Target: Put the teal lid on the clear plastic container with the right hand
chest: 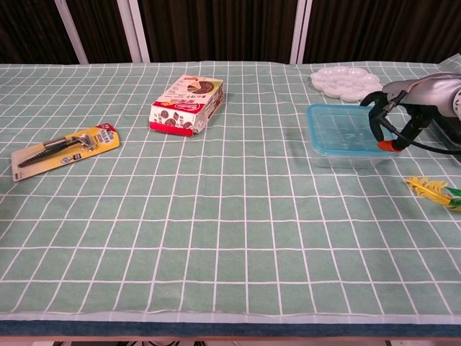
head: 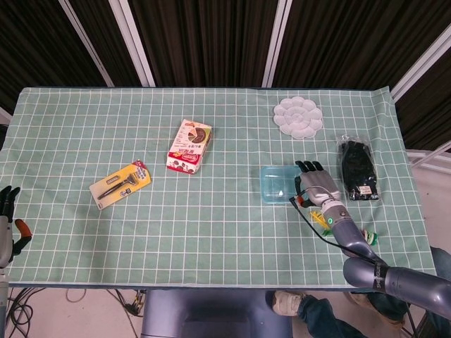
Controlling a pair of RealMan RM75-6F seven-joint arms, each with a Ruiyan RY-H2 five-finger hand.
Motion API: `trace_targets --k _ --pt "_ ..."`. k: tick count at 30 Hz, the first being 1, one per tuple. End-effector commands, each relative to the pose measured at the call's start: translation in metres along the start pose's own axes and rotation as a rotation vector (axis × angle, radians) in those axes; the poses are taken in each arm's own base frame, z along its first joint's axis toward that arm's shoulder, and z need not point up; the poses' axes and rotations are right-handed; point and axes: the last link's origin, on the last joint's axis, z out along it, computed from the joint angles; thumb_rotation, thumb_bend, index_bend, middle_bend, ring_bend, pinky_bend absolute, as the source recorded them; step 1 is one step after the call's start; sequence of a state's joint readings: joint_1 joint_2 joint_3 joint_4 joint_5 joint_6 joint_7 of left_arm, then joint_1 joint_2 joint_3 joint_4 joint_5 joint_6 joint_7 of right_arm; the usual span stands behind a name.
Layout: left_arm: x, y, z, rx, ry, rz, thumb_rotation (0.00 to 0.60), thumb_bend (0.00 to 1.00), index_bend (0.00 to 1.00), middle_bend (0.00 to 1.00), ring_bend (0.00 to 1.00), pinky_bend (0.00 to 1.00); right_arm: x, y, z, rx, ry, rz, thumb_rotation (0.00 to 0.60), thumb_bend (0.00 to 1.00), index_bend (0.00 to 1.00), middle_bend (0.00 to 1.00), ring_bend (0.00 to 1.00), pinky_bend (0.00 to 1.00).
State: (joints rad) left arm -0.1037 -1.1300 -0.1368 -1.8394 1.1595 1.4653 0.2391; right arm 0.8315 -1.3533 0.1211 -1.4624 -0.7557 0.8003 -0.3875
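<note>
Head view: the right hand (head: 315, 184) lay at the right edge of the lid (head: 280, 184), fingers extended; whether it gripped the lid could not be determined. The left hand (head: 7, 211) sat at the table's left edge, fingers apart, holding nothing.

Chest view: the lid (chest: 340, 128) rested tilted on the container (chest: 347, 156), with the right hand (chest: 403, 108) touching its right edge. A snack box (chest: 187, 106) lay well apart to the left.

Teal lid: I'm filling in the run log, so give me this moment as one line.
teal lid: on clear plastic container | right hand: at lid's right edge | left hand: idle, table's left edge
</note>
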Motion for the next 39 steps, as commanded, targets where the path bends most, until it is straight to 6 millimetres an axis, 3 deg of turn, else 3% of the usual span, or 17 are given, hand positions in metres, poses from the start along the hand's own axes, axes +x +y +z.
trace_targets --k 1,30,33,39 --pt "0.000 0.000 0.000 0.000 0.000 0.000 0.600 0.79 0.06 0.00 0.00 0.00 -0.002 0.001 0.000 -0.002 -0.002 -0.002 0.600 0.42 0.60 0.08 0.00 0.00" --pt "0.000 -0.001 0.001 0.007 0.000 0.004 0.600 0.79 0.06 0.00 0.00 0.00 -0.024 0.001 0.006 0.000 -0.036 0.003 0.600 0.42 0.59 0.08 0.00 0.00" --pt "0.000 -0.001 0.001 0.006 0.003 0.002 0.600 0.79 0.06 0.00 0.00 0.00 -0.012 -0.001 0.007 0.002 0.019 0.018 0.600 0.42 0.50 0.08 0.00 0.00" --pt "0.000 0.000 0.001 0.002 -0.001 0.001 0.600 0.79 0.06 0.00 0.00 0.00 0.028 -0.004 0.000 0.006 0.187 0.056 0.600 0.42 0.12 0.05 0.00 0.00"
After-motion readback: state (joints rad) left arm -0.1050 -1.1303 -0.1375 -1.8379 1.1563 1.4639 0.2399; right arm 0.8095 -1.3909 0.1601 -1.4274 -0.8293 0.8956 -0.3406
